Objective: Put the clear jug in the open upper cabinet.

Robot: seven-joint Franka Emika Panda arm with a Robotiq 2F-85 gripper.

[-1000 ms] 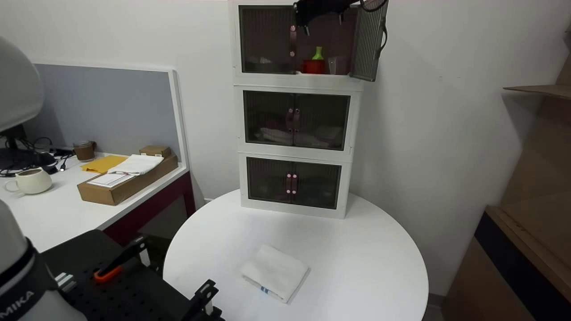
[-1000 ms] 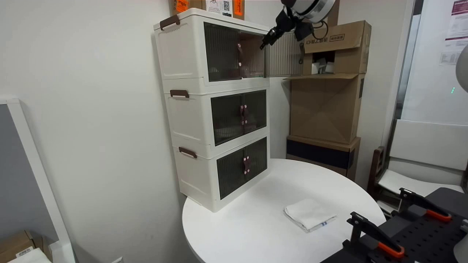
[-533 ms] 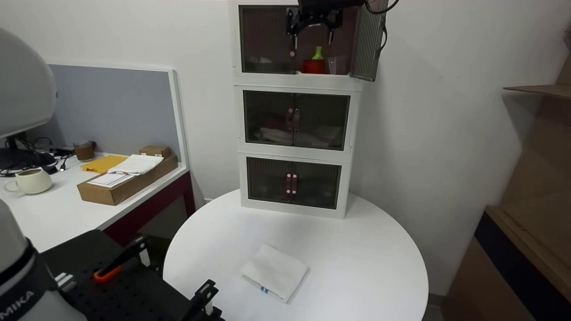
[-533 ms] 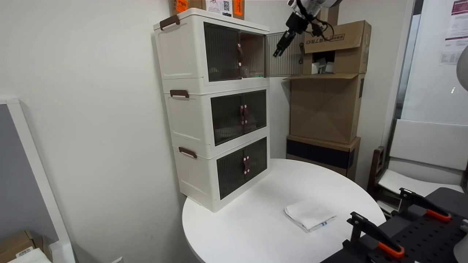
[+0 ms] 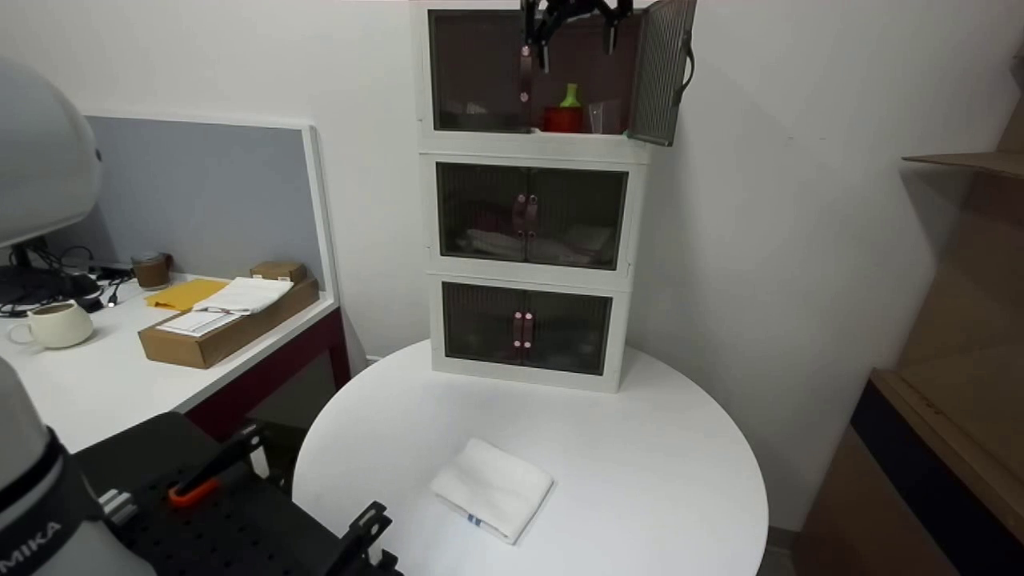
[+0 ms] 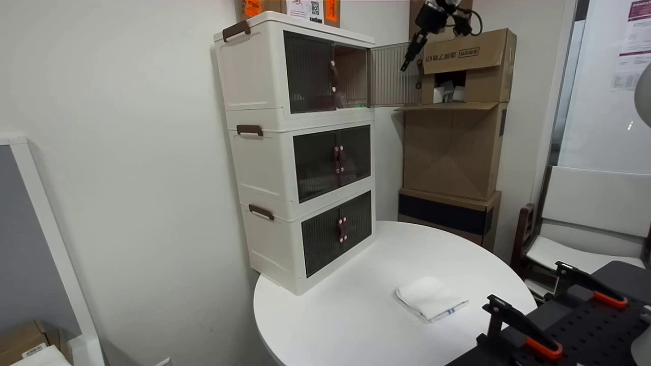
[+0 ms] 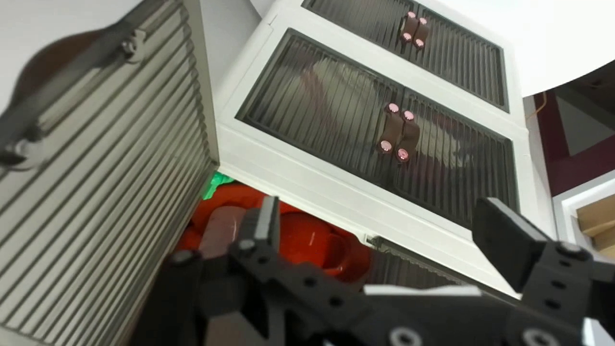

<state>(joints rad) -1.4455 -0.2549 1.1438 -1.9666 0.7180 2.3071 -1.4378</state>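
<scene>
So in an exterior view the clear jug (image 5: 596,118) was already inside the open upper cabinet (image 5: 480,142), just beside a red container (image 5: 562,120) with a lime-green neck (image 5: 570,96) showing above it. Looked upright to me, long axis roughly vertical, but I couldn't make out which way any spout or handle faced. The ribbed door (image 5: 662,76) was swung out on the jug's side and the glazed door (image 5: 480,72) over the opposite half was closed, so the free way in was the gap between them. The gripper (image 5: 578,58) hung high in front of that gap, fingers (image 5: 544,58) spread well apart. Below, a folded white cloth (image 5: 494,490) lay on the round white table (image 5: 656,448), with a desk (image 5: 88,376) and a cream mug (image 5: 60,326) off to one side. Also in an exterior view, the gripper was edge-on near the swung-out door, so no judging its spread there; cardboard boxes (image 6: 450,152) were piled up beyond it and a white chair (image 6: 585,251) stood past the table. In the wrist view, the fingertips (image 7: 504,245) stood wide apart, the one by the jug partly covering it, red showed around the jug, and the cabinet's white front edge ran slantwise past it. The camera angle made its lean hard to read.
</scene>
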